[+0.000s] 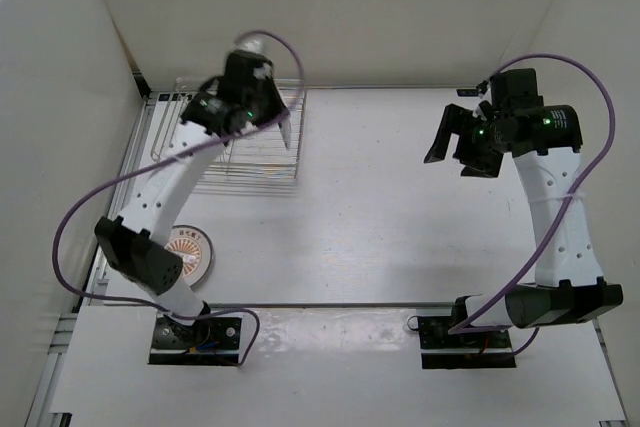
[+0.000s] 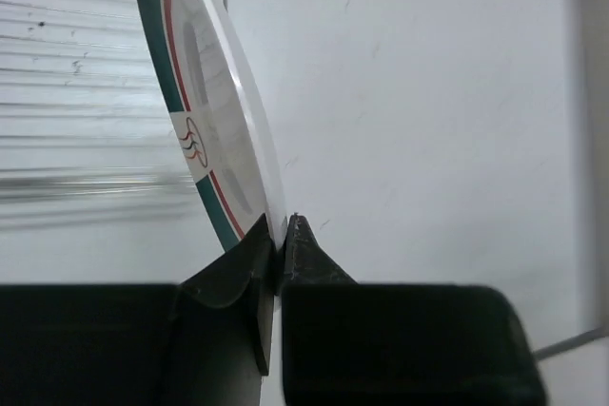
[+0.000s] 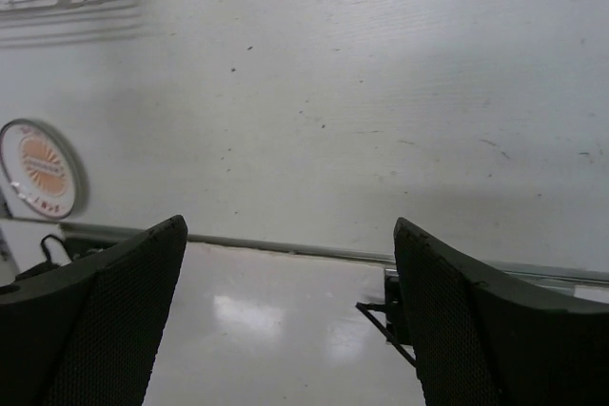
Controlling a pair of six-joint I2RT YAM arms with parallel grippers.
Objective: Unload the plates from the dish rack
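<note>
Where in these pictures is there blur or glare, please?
Top external: the left gripper is slightly smeared, the rest is sharp. Left wrist: the dish rack bars are streaked, but the teal-rimmed plate shut between the fingers is sharp. Right wrist: a soft glare patch lies on the near white board between the open right gripper's dark fingers.

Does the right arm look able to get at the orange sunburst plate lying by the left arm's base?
Probably not cleanly: the table between is bare and the right gripper is open, but the left arm's elbow overhangs the orange sunburst plate.
</note>
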